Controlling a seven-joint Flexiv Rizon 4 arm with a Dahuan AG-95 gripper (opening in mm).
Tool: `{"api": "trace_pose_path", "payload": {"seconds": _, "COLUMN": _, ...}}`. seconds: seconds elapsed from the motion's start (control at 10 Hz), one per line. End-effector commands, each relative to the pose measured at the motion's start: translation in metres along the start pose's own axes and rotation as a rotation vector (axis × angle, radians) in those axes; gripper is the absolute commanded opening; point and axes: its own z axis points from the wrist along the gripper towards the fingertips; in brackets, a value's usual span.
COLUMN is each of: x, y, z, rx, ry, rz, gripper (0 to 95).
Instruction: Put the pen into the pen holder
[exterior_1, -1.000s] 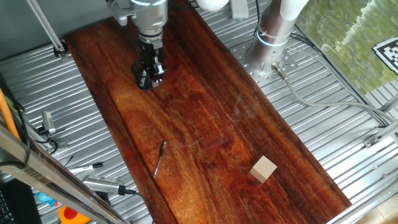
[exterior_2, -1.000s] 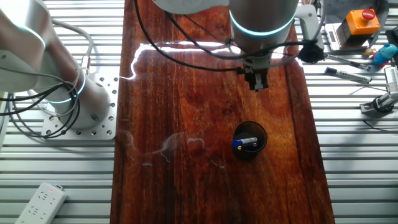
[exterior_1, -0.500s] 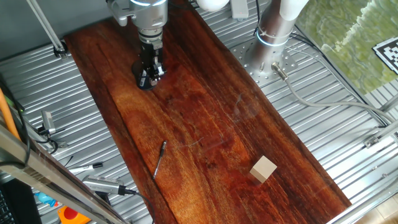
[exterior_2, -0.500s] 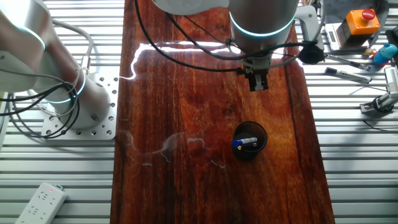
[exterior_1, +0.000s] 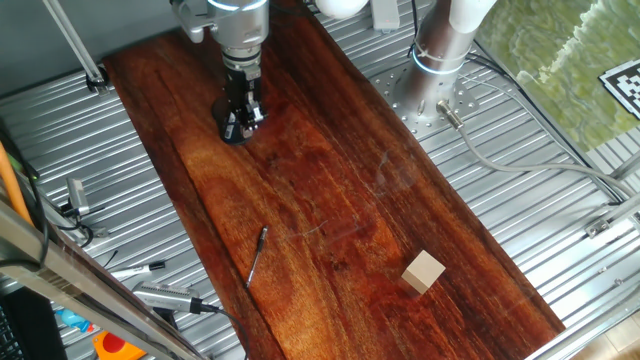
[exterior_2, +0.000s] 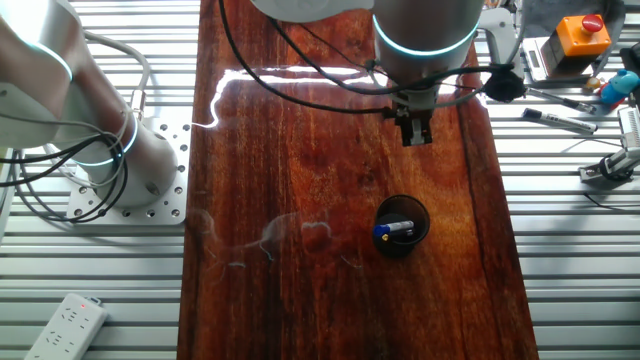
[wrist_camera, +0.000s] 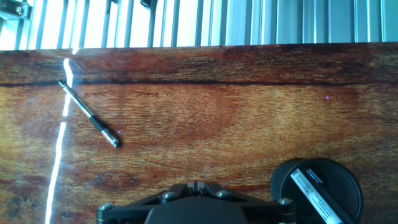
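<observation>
The pen (exterior_1: 257, 256), slim and dark, lies flat on the wooden board (exterior_1: 330, 190), well towards the near end. It also shows in the hand view (wrist_camera: 89, 114) at the upper left. The pen holder (exterior_2: 401, 227), a small black round cup, stands on the board with a blue pen (exterior_2: 395, 231) in it. It also shows in the hand view (wrist_camera: 317, 190) at the lower right. My gripper (exterior_2: 415, 131) hangs above the board just beyond the holder, fingers together and empty. In one fixed view the gripper (exterior_1: 241, 122) hides the holder. The pen is far from the gripper.
A tan wooden cube (exterior_1: 424, 271) sits near the board's near end. Markers (exterior_1: 170, 298) lie on the metal table left of the board. The arm's base (exterior_1: 440, 50) stands to the right. A marker (exterior_2: 560, 121) and an orange stop-button box (exterior_2: 580, 30) lie beside the board.
The gripper has shifted only very slightly. The pen, holder and cube have not moved.
</observation>
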Motion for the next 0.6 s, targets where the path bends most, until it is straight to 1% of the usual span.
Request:
{"api": "trace_pose_path", "payload": {"seconds": 0.1, "x": -0.004, "y": 0.001, "z": 0.001, "rx": -0.005, "ry": 0.004, "rz": 0.003, "gripper": 0.0}}
{"api": "trace_pose_path", "payload": {"seconds": 0.4, "x": -0.014, "y": 0.003, "z": 0.003, "rx": -0.004, "ry": 0.008, "rz": 0.004, "gripper": 0.0}}
{"api": "trace_pose_path", "payload": {"seconds": 0.6, "x": -0.023, "y": 0.005, "z": 0.007, "rx": -0.006, "ry": 0.006, "rz": 0.002, "gripper": 0.0}}
